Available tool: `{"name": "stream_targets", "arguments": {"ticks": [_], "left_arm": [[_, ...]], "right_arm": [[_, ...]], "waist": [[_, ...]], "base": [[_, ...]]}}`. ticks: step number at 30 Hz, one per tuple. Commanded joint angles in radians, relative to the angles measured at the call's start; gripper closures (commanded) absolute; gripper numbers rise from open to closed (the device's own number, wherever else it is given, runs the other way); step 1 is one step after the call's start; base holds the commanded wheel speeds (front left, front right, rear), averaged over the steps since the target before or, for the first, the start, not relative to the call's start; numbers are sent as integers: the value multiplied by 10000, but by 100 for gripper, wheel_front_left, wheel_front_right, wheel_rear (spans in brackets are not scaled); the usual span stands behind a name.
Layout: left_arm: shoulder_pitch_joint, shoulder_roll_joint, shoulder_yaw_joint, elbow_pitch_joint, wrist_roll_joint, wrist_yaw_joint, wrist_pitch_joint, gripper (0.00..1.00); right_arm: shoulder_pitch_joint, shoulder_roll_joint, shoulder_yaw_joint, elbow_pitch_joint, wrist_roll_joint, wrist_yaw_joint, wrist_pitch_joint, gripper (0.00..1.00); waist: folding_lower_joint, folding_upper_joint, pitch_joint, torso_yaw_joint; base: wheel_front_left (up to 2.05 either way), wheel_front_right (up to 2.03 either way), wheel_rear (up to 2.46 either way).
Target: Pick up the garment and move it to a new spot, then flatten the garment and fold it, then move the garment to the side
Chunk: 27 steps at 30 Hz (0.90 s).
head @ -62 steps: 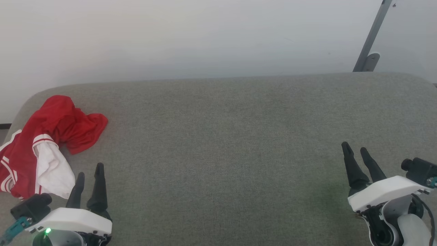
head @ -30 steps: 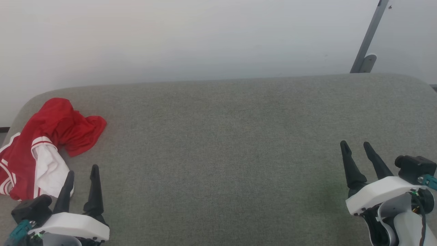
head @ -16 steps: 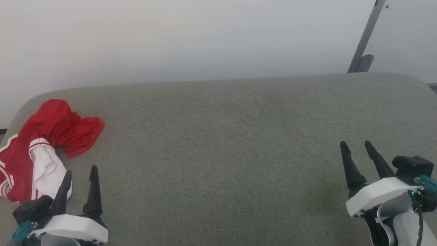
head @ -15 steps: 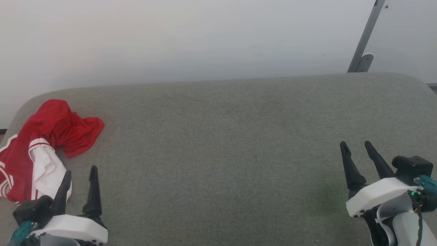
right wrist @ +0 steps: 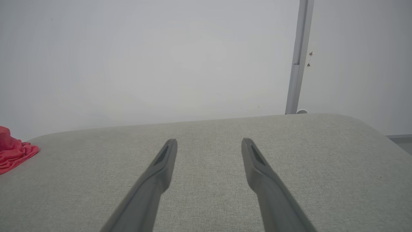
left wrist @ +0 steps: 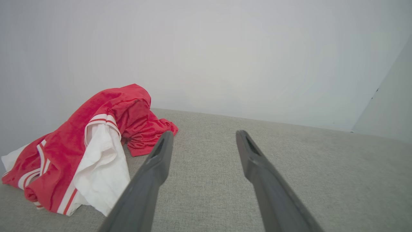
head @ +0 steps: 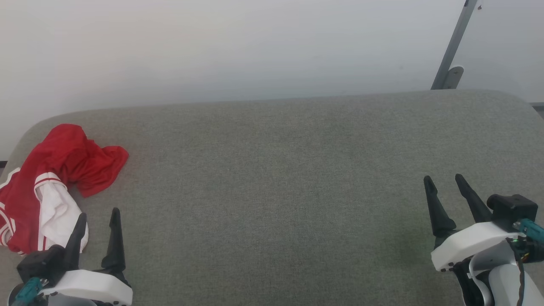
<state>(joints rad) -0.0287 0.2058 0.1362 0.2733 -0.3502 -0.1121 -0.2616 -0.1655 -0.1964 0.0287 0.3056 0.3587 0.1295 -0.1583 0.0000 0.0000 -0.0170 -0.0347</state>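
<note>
Head view: I am seeing the garment [head: 55, 178] lying crumpled at the far left of the grey woven surface [head: 276, 191]. The frame is cutting off its left edge, and much of it is folded under itself. The left end effector [head: 98, 212] is sitting just beside it, fingers apart. The right end effector [head: 442, 177] is well apart at the lower right, fingers apart too. A pale wall [head: 212, 51] and a grey post [head: 452, 46] are standing behind.

Left wrist view: the garment is heaping left of the spread fingers, with a white sleeve and striped trim showing.

Right wrist view: a red corner is peeking in at the left edge.
</note>
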Motion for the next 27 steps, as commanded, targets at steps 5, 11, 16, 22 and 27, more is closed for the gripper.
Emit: {"name": "stream_targets", "arguments": {"ticks": [5, 11, 16, 22, 27], "left_arm": [[77, -29, 67, -7, 60, -57, -41, 0], [61, -37, 76, 25, 30, -82, -41, 0], [-21, -61, 13, 63, -27, -83, -41, 0], [-205, -6, 45, 281, -106, -85, -41, 0], [-323, 75, 93, 379, -101, -58, -41, 0]], "right_arm": [[127, 24, -44, -50, -8, 22, -40, 0], [125, 44, -57, -80, 45, 22, -18, 0], [160, 68, -83, -111, 108, 22, -3, 0], [182, 19, -27, -162, 174, 22, 59, 0], [151, 35, 193, -206, 119, 14, 155, 0]], "waist": [[0, 0, 5, 11], [0, 0, 9, 18], [0, 0, 24, 64], [0, 0, -39, 482], [0, 0, -152, 1104]], "base": [[0, 0, 0], [0, 0, 0], [0, 0, 0], [0, 0, 0], [0, 0, 0]]}}
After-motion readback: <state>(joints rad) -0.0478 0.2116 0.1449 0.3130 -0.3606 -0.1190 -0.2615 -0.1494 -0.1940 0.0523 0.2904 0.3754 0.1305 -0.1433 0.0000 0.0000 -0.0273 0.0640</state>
